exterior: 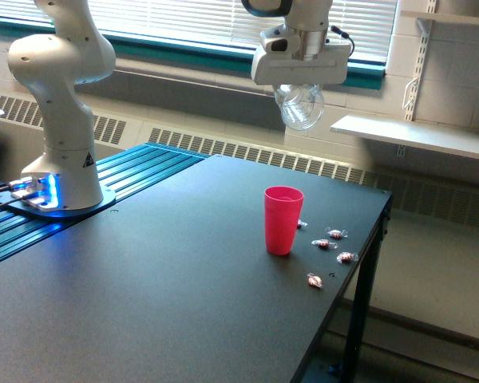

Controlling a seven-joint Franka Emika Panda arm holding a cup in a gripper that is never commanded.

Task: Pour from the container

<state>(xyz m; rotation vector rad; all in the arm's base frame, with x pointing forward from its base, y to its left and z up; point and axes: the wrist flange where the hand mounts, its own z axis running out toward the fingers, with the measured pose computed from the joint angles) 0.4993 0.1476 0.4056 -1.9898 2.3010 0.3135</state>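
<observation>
Gripper clamped on small clear glass mug-like container, held high above black table. Pink plastic cup upright below; wrapped candies scattered just beside it.

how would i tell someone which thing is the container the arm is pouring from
Start at the black table and find the pink cup standing near its edge on the exterior view's right. Look straight up from there to the white tool in front of the window blinds. The container is the small clear glass mug hanging under it, see-through and off the table, unlike the opaque cup below.
</observation>
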